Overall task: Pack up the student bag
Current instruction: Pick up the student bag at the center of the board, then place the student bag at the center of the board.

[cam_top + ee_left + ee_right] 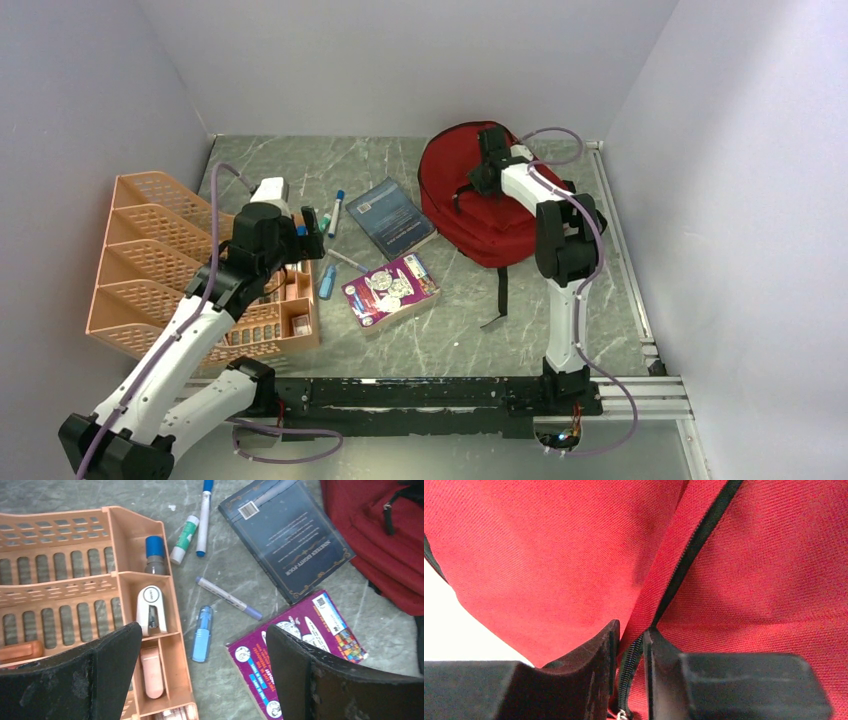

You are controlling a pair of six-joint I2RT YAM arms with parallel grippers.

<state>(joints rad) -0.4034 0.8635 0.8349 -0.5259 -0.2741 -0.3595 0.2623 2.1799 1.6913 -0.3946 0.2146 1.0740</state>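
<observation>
The red student bag (470,205) lies at the back right of the table, with its edge also in the left wrist view (380,540). My right gripper (490,152) sits on top of the bag. In the right wrist view (630,636) it is shut on a fold of red fabric (574,555) carrying the black zipper (694,545). My left gripper (318,222) is open and empty, held above the table beside the organiser. In its own view (202,630) it hovers over a blue pen (202,634).
An orange mesh organiser (160,260) stands at the left and holds a stapler (150,607) and a small bottle (155,555). A dark blue book (392,217), a purple book (390,290), a white marker (204,515), a glue stick (184,539) and a purple marker (227,598) lie mid-table.
</observation>
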